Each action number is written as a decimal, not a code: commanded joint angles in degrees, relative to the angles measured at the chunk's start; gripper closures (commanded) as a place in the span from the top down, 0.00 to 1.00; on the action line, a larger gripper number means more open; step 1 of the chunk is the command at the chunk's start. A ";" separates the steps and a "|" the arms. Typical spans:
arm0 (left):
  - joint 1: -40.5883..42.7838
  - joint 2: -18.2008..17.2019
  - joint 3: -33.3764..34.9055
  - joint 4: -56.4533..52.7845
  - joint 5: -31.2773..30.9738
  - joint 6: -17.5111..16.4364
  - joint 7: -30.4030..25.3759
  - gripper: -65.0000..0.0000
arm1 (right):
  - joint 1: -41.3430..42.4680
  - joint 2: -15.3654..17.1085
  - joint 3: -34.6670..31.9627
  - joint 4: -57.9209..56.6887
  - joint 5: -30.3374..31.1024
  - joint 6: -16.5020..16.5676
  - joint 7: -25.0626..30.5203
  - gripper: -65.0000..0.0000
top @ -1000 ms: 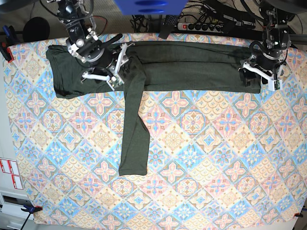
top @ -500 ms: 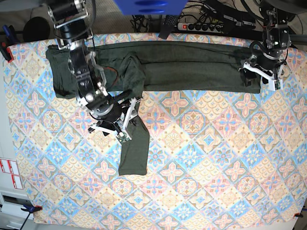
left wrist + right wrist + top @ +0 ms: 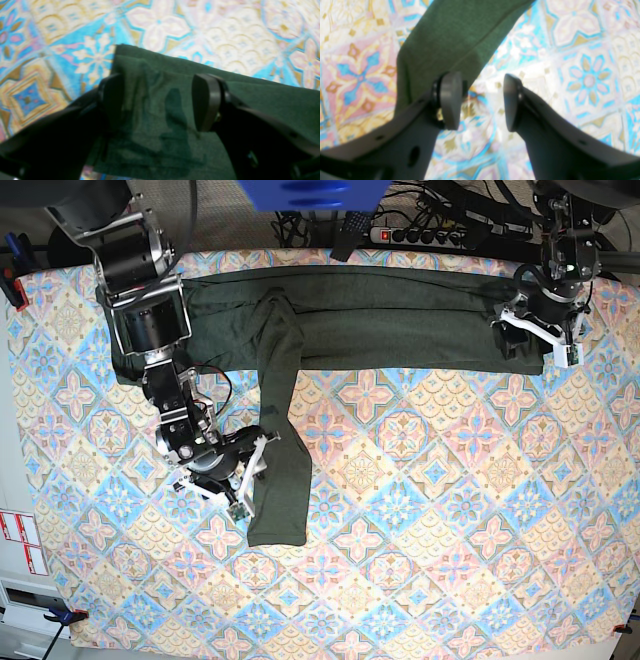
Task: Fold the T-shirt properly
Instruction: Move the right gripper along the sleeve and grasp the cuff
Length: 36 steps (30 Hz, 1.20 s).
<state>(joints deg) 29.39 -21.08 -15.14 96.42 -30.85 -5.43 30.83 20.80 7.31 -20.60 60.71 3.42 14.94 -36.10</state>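
The dark olive T-shirt lies as a long folded band along the table's far edge. One long sleeve runs from it toward the front, its cuff near the table's middle left. My right gripper is low beside the sleeve's left edge, just above the cuff. In the right wrist view its jaws are open. One fingertip overlaps the sleeve, and only tablecloth shows between the jaws. My left gripper is open over the shirt's right end. Its fingers straddle that corner of cloth.
A tablecloth with a busy blue, pink and yellow tile pattern covers the table. Behind the far edge lie a power strip and cables. A blue object hangs at the top centre. Clamps hold the cloth at the left edge.
My right arm has left the shirt's far-left part and travelled toward the front along the sleeve, ending near the cuff. The left arm has barely shifted.
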 commanded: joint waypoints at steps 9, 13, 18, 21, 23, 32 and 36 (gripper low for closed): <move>-0.07 -0.77 -0.38 1.12 -0.14 -0.06 -1.07 0.66 | 4.21 -3.31 0.34 -11.43 0.40 -0.21 8.36 0.41; -0.07 -0.77 -0.38 1.12 -0.14 -0.06 -1.07 0.66 | 4.30 -6.21 0.34 -15.83 0.32 -0.21 10.73 0.41; 0.02 -0.77 -0.38 1.12 -0.14 -0.06 -1.07 0.66 | 4.92 -6.39 0.34 -18.38 0.32 -0.21 13.11 0.41; 0.02 -0.77 -0.38 1.12 -0.14 -0.06 -1.07 0.66 | 4.92 -6.39 0.42 -18.64 0.32 -0.21 13.55 0.41; 0.02 -0.77 -0.38 1.12 -0.14 -0.06 -1.07 0.66 | 4.92 -6.39 1.48 -18.73 0.23 -0.21 13.46 0.41; 0.02 -0.77 -0.38 1.12 -0.14 -0.06 -1.07 0.66 | 4.74 -6.39 1.83 -18.64 0.32 0.14 13.20 0.00; 0.02 -0.77 -0.38 1.12 -0.14 -0.06 -1.07 0.66 | 3.42 -6.30 1.83 -14.86 0.32 2.34 13.11 0.00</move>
<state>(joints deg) 29.39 -21.06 -15.14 96.49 -30.83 -5.39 30.83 22.83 1.28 -18.90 44.84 3.22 17.08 -24.47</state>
